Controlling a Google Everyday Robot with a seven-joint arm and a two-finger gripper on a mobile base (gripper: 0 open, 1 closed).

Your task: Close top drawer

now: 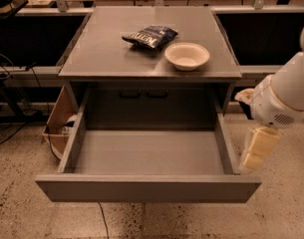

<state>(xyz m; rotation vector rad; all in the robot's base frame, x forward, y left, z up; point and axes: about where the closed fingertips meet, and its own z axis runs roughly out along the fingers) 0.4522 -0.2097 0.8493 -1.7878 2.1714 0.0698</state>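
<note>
top drawer (146,189) is pulled all the way out, its front at 6 o'clock. gripper (258,151) hangs just beside its right side, about 4 o'clock; can't tell if open or closed. looks like the approach step. next it likely needs to get in front and push toward 12.

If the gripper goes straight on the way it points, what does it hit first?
Pointing down beside the open top drawer, the gripper would likely meet the floor; depth is unclear, so it may clip the drawer's corner.
</note>
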